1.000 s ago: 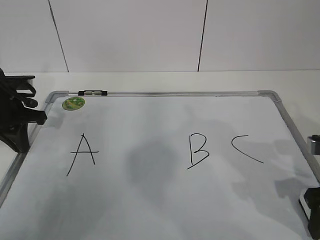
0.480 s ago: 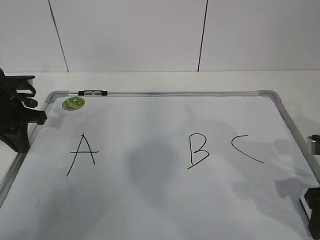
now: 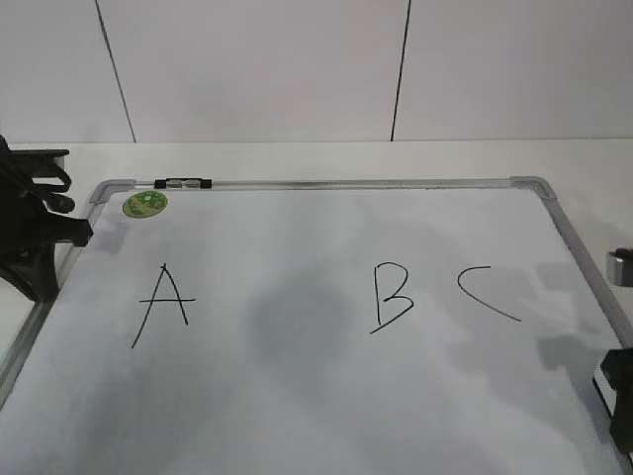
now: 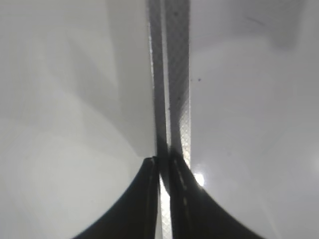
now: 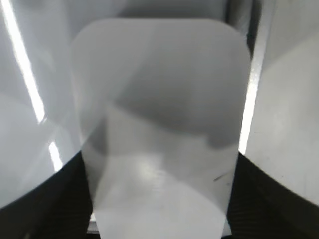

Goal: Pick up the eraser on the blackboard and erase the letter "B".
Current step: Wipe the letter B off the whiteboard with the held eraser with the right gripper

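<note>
The blackboard [image 3: 297,396] is a white board with a silver frame, lying flat. The black letter "B" [image 3: 391,297] is written right of its middle. The white eraser [image 5: 159,99] fills the right wrist view between the two black fingers of my right gripper [image 5: 159,167], which is shut on its sides. In the exterior view this gripper [image 3: 621,401] sits at the board's lower right edge, with a sliver of the eraser [image 3: 604,382] showing. My left gripper [image 4: 164,162] is shut and empty over the board's left frame rail, at the far left of the exterior view [image 3: 79,233].
A black "A" [image 3: 163,305] is at the left and a curved "C" [image 3: 485,295] right of the "B". A round green sticker [image 3: 145,205] and a small black clip [image 3: 184,183] sit at the top left. A grey object [image 3: 620,267] at the right edge is part of my right arm.
My right gripper and the eraser have shifted slightly upward in the exterior view at the board's lower right edge. The left arm has not moved.
</note>
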